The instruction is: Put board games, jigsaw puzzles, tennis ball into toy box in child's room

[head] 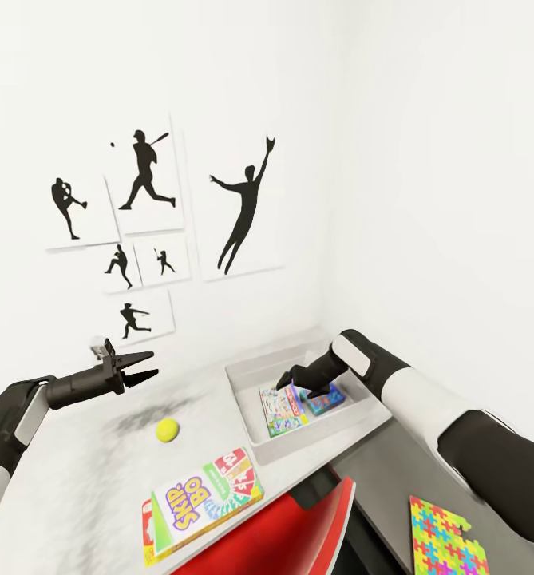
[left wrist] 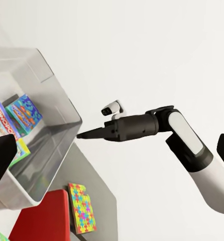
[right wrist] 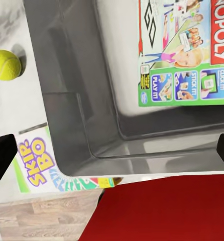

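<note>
Head view: your right gripper (head: pixel 285 382) hangs above the grey toy box (head: pixel 255 431) at the table's (head: pixel 75 479) far right, its dark fingers pointing down over the boxes lying there. In the left wrist view those fingers are seen edge-on, as a thin point (left wrist: pixel 87 134). In the right wrist view the two finger edges sit at opposite borders, so that gripper is spread. It holds nothing that shows.

Your left gripper (head: pixel 143 365) hovers above the table's left part, fingers apart and empty.

Contents of the toy box: a Monopoly board game (right wrist: pixel 185 50) lying flat on the floor of the box, and a blue box (head: pixel 324 398) just beside it, partly under the right gripper.

Still outside the toy box:
- The tennis ball (head: pixel 168 430) rests on the table, between the left gripper and the box.
- The Skip-Bo board game (head: pixel 207 497) lies flat at the table's near edge.
- A jigsaw puzzle (head: pixel 446 537) with multicoloured pieces lies on a lower grey surface to the right, apart from the box.

A red chair (head: pixel 282 535) stands at the near edge of the table.
</note>
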Robot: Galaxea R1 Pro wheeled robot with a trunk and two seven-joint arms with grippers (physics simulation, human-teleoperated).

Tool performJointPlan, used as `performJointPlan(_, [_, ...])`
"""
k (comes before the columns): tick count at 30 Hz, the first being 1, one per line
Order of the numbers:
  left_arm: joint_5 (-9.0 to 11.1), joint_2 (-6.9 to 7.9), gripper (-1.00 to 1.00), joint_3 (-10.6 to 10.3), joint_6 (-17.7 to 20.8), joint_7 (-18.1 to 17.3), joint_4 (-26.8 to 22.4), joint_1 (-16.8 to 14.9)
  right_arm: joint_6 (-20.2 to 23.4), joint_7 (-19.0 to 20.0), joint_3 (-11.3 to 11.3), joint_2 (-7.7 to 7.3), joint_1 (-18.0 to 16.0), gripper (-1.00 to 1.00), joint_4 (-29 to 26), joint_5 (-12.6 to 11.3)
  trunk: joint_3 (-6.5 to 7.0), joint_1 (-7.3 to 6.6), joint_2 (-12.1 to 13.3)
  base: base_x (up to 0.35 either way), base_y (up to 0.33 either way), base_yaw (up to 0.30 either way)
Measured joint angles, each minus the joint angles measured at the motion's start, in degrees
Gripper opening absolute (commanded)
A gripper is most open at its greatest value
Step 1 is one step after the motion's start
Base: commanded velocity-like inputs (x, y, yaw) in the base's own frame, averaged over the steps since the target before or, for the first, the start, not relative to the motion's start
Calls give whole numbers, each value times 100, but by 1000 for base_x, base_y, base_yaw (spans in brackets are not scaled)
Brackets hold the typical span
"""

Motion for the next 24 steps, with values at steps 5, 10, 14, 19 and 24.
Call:
performJointPlan(5, [-5,0,100,-1,-4,0,1,0,1,0,-119,-9,5,100,1,2,47,0,0,0,0,0])
performJointPlan(10, [-7,0,100,-4,-5,0,0,0,1,-2,-210,-12,7,100,2,9,95,0,0,0,0,0])
performJointPlan(14, [-7,-2,100,-8,-5,0,0,0,1,-1,-223,-10,8,100,1,11,133,0,0,0,0,0])
performJointPlan(19, [-7,0,100,-10,-5,0,1,0,1,0,-227,-10,11,100,1,10,180,0,0,0,0,0])
performJointPlan(24, [-7,0,100,-4,-5,0,2,0,1,-1,-230,-13,15,100,2,12,228,0,0,0,0,0])
